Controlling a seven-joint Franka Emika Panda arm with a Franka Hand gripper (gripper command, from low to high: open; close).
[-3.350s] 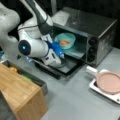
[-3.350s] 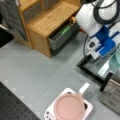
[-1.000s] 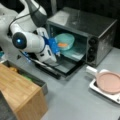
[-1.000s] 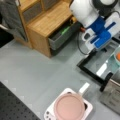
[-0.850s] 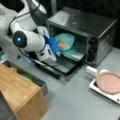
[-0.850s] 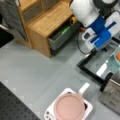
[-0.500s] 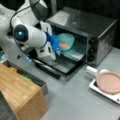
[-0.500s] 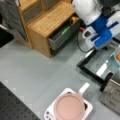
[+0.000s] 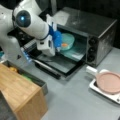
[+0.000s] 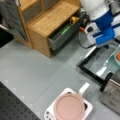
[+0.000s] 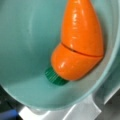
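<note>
Gripper (image 9: 58, 40) at oven (image 9: 100, 32) mouth, beside bowl (image 9: 68, 41) at its 9 o'clock; carrot (image 11: 77, 42) inside bowl. Jaw opening: cannot tell.

A robot lab's mock kitchen: a black-and-steel toaster oven (image 9: 93, 35) with its glass door down stands toward a grey bench's (image 10: 37, 72) far edge, beside a wooden drawer cabinet (image 10: 47, 20), with black perforated matting (image 10: 12, 107) at the bench's corner.
</note>
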